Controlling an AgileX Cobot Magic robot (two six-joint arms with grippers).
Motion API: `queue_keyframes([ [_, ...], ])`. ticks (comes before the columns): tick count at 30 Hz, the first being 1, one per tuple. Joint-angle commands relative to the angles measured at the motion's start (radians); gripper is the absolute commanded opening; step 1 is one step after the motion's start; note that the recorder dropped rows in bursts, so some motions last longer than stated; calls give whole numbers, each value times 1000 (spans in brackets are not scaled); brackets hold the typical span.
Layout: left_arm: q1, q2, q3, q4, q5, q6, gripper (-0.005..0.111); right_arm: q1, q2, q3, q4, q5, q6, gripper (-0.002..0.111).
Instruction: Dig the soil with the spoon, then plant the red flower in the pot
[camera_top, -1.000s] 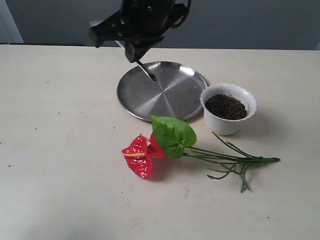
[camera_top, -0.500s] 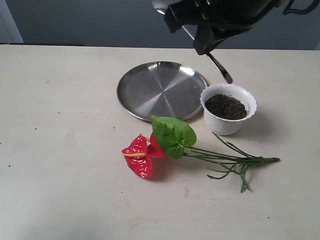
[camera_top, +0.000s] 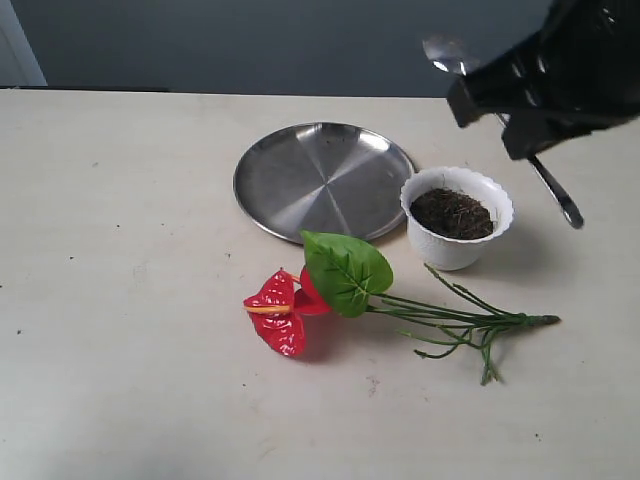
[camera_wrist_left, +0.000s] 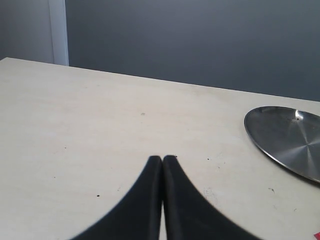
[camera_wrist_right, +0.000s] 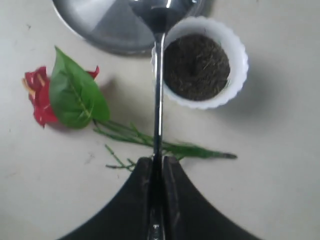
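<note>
A: Silver spoon (camera_top: 548, 180) – where is it?

B: Up in the air at the right of the scene, clamped by its thin handle in the right gripper (camera_top: 522, 130). It slants down and ends off to the right of the pot (camera_top: 458, 250), clear of the rim.

A: Are the fingers tight on it?

B: Yes. The right wrist view shows both black fingers of the right gripper (camera_wrist_right: 156, 162) pressed against the handle of the spoon (camera_wrist_right: 157, 90). I cannot tell whether its bowl carries anything.

A: And the soil (camera_top: 452, 213)?

B: Dark and crumbly, filling the white pot just below its scalloped rim.

A: Where is the red flower (camera_top: 345, 272)?

B: Flat on the table (camera_top: 120, 250) in front of the pot. Its blooms point left, the green leaf lies over them, and the stems trail right.

A: What else is there?

B: A round steel plate (camera_top: 320, 180), just left of the pot and behind the flower.

A: What about the other arm?

B: The left gripper (camera_wrist_left: 162, 161) is pinched together on nothing, above bare table, with the plate well off to the right.
</note>
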Motion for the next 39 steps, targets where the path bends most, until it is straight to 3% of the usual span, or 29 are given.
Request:
queue_keyframes([
  [1, -6, -5, 2, 2, -15, -1, 0, -138, -64, 99, 60, -10, -60, -1],
  [4, -6, -5, 2, 2, -15, -1, 0, -226, -63, 109, 148, -10, -103, -1],
  [10, -6, -5, 2, 2, -15, -1, 0, -355, 30, 109, 550, -10, -297, -1],
  [15, -6, -5, 2, 2, -15, -1, 0, -446, 164, 109, 721, -10, -435, -1],
  [22, -6, -5, 2, 2, -15, -1, 0, -536, 316, 75, 697, -10, -414, -1],
  [30, -6, -5, 2, 2, -15, -1, 0, -562, 399, 6, 778, -10, -384, -1],
  [39, -6, -5, 2, 2, -15, -1, 0, -562, 415, 93, 597, -10, -349, -1],
])
